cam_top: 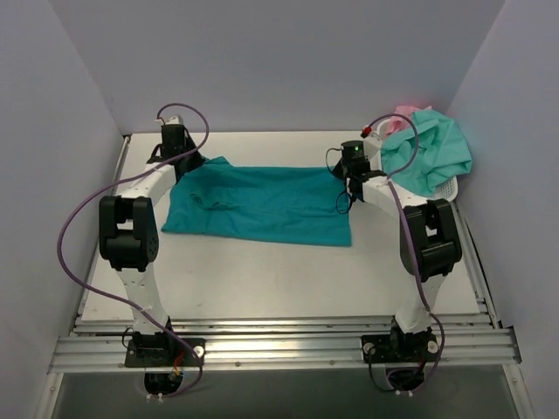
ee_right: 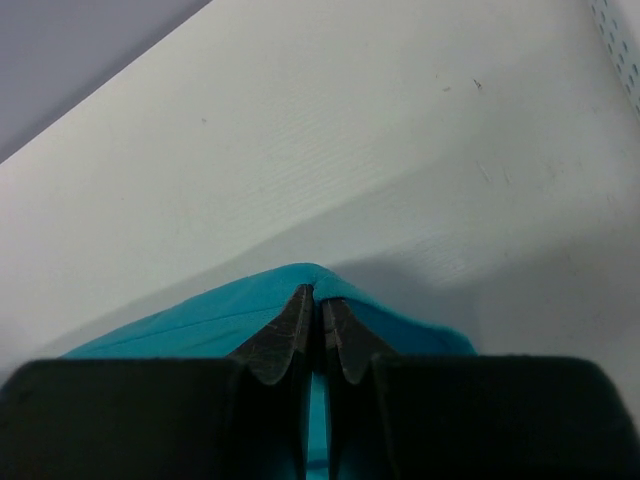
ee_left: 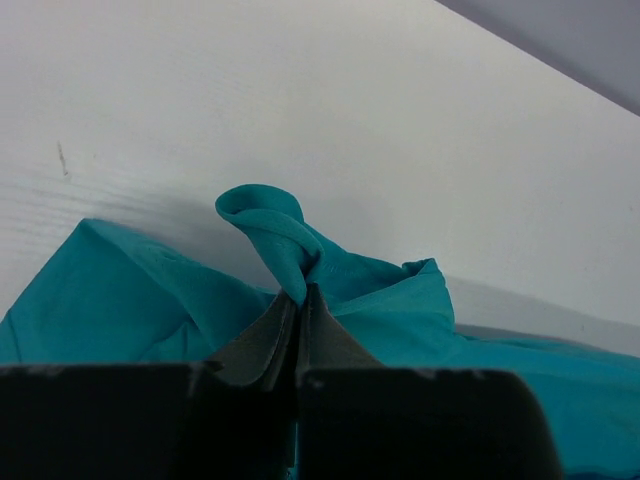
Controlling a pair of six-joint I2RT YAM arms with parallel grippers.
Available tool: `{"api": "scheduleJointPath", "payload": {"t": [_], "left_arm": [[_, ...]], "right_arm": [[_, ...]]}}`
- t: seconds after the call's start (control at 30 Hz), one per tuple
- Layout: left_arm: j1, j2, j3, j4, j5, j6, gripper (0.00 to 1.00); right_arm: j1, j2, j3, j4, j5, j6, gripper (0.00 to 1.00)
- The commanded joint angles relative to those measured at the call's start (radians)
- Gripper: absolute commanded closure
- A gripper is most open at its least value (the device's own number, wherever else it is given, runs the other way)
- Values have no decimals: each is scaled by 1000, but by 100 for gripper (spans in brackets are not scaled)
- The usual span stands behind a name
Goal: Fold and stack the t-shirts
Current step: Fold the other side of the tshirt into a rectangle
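At the far middle of the tabletop [cam_top: 262, 284], the deep teal t-shirt [cam_top: 258, 205] lies spread as a wide band from left to right, gripped at both far corners. The left claw [ee_left: 300, 296] is pressed together on a twisted bunch of cloth at the far left corner. The right claw [ee_right: 318, 300] pinches a fold of the edge at the far right corner.

The task looks to be at an early stage. Whether the teal shirt is already doubled once cannot be told, and no folded pile shows anywhere. The mint-green t-shirt [cam_top: 430, 155] and the pink t-shirt [cam_top: 404, 112] hang crumpled over the white basket [cam_top: 451, 187] at the far right, not yet folded.

The teal cloth's near edge runs fairly straight but slightly slanted, with wrinkles left of centre. Near of that edge, the tabletop gives broad bare room for drawing the far edge toward the arms. Far of the claws, only a narrow strip lies before the back wall. The basket stands just beside the right claw, and side walls close in left and right.
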Motion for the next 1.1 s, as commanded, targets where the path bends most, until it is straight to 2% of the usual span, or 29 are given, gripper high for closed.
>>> {"api": "scheduleJointPath", "payload": {"t": [0.0,0.23,0.53,0.7,0.87,0.9,1.0,1.03,1.07], "left_arm": [[-3,-134,-94,116,-56,12,98],[-6,-294,-277,179,-83,1,98],[-28,-429,-519,236,-146,0,98],[-66,-443,-613,264,-192,-6,94],[-83,-418,-626,184,-273,-55,90],[-85,-412,-630,175,-287,-66,87],[-85,-398,-639,147,-330,-109,66],[-85,-395,-640,146,-338,-129,50],[-85,-394,-642,108,-344,-135,45]], "right_arm": [[29,-92,-60,-20,49,-9,100],[75,-199,-176,-31,110,4,100],[125,-258,-336,-10,157,44,100],[152,-272,-414,6,196,67,100],[162,-264,-477,36,210,96,100],[165,-259,-483,41,213,101,100],[175,-252,-498,38,226,116,100],[176,-252,-501,37,234,118,100],[176,-252,-505,32,239,124,100]]}}
